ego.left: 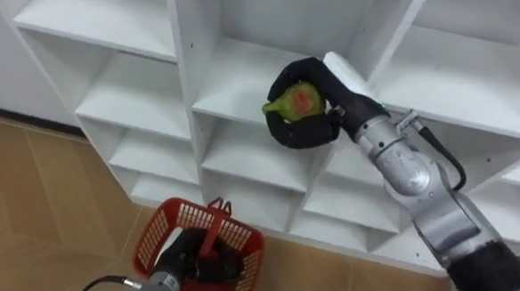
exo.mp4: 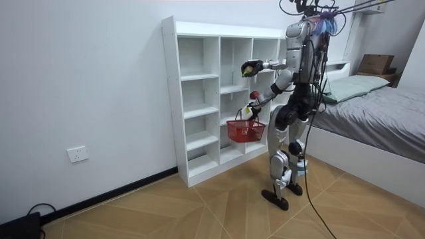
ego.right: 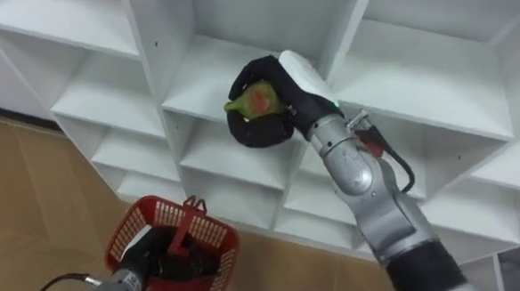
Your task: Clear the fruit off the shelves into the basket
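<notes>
The white closet (ego.left: 132, 81) of open cubbies stands before the robot. In front of its lower shelves, the left hand (ego.left: 192, 256) grips the handle of one red basket (ego.left: 156, 233); its contents cannot be told. At the closet's middle shelf, the right hand (ego.left: 302, 134) is curled round one green-and-red fruit (ego.left: 295, 102).

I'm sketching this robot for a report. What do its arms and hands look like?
Both hands are black; each has a white plate on its back. The forearms are rounded silver-grey metal shells, black at the right elbow. A black cable loops along the right forearm; another trails from the left.
</notes>
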Available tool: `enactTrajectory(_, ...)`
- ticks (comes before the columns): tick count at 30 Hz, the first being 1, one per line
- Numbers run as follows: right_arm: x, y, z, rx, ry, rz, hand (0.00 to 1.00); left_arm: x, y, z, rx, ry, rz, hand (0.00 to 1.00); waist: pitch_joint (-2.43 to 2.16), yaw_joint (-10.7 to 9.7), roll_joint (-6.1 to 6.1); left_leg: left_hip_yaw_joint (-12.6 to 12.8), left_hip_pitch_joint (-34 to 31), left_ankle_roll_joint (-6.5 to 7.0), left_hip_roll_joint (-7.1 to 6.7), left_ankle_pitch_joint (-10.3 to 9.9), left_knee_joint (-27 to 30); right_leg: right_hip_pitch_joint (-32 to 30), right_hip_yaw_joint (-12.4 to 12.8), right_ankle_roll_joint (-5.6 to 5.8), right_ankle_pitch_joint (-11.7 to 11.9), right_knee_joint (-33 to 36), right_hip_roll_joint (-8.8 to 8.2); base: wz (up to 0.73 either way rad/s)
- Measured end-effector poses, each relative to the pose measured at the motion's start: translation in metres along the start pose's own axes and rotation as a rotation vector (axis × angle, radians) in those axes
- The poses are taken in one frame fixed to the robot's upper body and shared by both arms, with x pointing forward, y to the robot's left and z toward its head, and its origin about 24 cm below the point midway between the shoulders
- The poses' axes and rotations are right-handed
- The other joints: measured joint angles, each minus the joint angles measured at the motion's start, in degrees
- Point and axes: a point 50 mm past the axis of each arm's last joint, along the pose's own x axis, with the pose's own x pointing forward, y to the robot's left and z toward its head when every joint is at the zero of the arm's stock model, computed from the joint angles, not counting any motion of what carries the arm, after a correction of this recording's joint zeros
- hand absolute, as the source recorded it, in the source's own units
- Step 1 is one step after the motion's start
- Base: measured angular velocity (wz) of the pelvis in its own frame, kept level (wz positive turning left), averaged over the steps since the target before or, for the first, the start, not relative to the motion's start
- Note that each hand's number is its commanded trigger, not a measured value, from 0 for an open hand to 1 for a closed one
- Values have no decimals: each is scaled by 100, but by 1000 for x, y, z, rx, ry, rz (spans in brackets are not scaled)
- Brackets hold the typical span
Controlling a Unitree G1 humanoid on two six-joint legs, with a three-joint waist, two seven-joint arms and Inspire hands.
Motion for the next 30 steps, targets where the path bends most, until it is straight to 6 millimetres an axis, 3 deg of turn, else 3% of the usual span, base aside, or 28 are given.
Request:
enactTrajectory(1,-4,3,-1,8,3,11,100,0,-3,0,-4,-2,-7,100,-25,-70,30,17,59,1,2,-1,-14,47,23,0,0,1,6,-16)
enactTrajectory(5,-11,12,-7,31,35,59,100,-1,-4,0,-5,-5,-7,100,-29,-174,61,85,194,-15,24,-15,-37,136,127,-12,11,-3,45,-14)
enactTrajectory(13,-34,29,-18,80,107,102,100,-1,-8,1,-59,-32,-5,100,31,-371,166,152,372,-26,38,-29,-92,259,179,-10,9,-107,66,-4)
enactTrajectory(17,-35,33,-17,103,106,98,100,-1,-8,0,-59,-30,-3,100,24,-454,194,155,391,-32,43,-35,-113,299,216,-11,11,-111,90,0)
enactTrajectory(20,-45,44,-16,151,122,100,100,-3,-12,-3,-67,-22,5,100,4,-474,311,159,554,-35,55,-63,-191,469,194,-10,12,-204,98,0)
enactTrajectory(24,-53,54,-19,187,151,109,100,-3,-13,-2,-79,-24,20,100,21,-543,462,181,659,-41,74,-90,-224,551,207,-4,6,-205,117,-4)
enactTrajectory(30,-64,62,-26,186,199,129,100,-6,-15,-3,-81,-33,12,100,15,-628,465,218,743,-58,78,-107,-227,606,344,-9,0,-288,153,-6)
